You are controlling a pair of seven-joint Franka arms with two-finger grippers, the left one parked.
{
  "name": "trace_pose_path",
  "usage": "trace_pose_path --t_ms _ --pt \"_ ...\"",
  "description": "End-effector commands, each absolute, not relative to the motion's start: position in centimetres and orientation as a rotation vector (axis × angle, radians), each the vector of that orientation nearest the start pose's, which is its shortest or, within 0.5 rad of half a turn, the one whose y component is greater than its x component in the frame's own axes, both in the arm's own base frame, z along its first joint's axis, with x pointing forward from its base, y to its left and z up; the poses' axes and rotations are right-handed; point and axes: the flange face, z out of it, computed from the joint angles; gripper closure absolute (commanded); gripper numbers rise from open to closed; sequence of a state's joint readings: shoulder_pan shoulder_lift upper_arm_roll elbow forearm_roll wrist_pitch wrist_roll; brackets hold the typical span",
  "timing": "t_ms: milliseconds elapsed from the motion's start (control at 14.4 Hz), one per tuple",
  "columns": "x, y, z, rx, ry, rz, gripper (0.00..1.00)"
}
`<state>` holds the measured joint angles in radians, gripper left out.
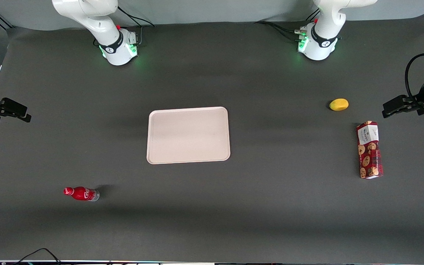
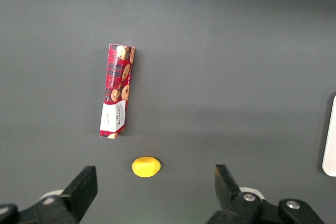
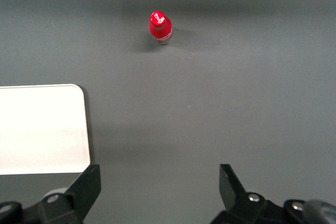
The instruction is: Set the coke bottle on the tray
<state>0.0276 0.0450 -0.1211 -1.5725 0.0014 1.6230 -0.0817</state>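
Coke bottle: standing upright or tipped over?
Upright. The coke bottle shows its cap end-on over its body on the table; the open tool is apart from it.

The right arm's black two-finger gripper [image 3: 159, 184] hangs above the table, fingers [image 3: 86, 184] spread wide apart.

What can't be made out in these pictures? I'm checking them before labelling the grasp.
- Coke bottle: its script logo is too small to read in the front view; in the right wrist view only its cap end shows.
- Tray: cut off by the frame edge in the right wrist view.
- Gripper, open: its body is cut off.
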Motion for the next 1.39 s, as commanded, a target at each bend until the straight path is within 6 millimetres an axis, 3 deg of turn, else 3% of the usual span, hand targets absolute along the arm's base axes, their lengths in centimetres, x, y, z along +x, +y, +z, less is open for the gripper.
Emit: trace_pose_path --t_ms 0,208,347,556,903,1042,1319 --pt "57.7 -5.3 60.1 -3.167 -0.023 0.008 0.00" --pt "58.4 -5.2 59.2 -3.172 -0.032 0.011 0.00" --pt "60.1 -4.9 58.0 -3.175 -0.101 -0.007 0.00" --pt "63.6 -6.4 54.5 -3.157 -0.225 -0.013 0.00" --pt "67.4 -5.4 47.5 -3.094 -0.226 0.035 0.00" --pt "68.9 -4.4 44.5 -3.102 -0.311 0.020 0.00" --pt "70.3 -3.8 40.4 -3.105 -0.346 0.014 0.00"
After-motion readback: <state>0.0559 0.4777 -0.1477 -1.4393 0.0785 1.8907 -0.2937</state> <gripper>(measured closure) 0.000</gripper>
